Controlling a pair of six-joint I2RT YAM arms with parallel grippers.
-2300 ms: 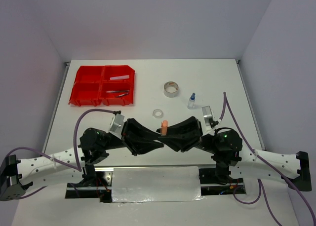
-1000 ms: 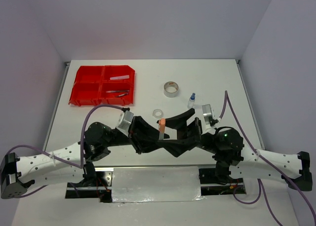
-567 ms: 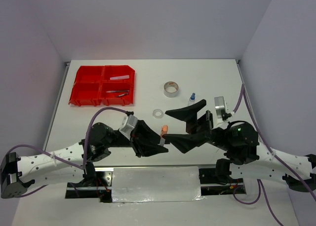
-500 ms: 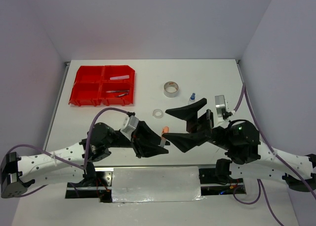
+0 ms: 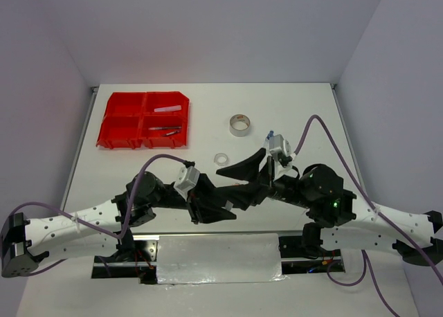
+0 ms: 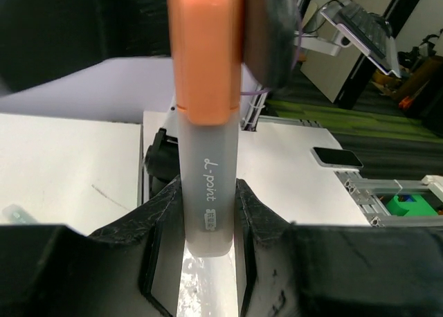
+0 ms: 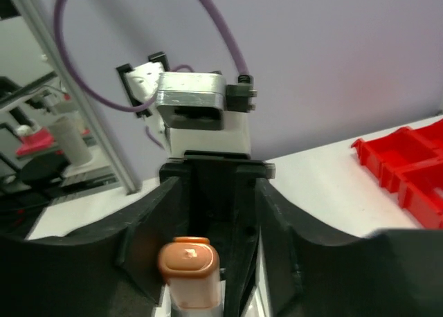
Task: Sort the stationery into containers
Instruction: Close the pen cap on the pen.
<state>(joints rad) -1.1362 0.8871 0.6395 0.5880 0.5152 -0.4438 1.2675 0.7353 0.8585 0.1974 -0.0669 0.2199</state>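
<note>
My left hand pinched the orange-capped marker by its frosted grey barrel, printed "d-point", over the near middle of the surface. My right hand stood spread on either side of the orange cap; whether a finger touched it I could not tell. From above, both hands hid the marker. The red organiser tray lay well apart, far left.

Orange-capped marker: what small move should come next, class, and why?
Probably shut the right tool on the orange cap: it stands open on either side of the cap, while the left tool clamps the marker by its grey body.
</note>
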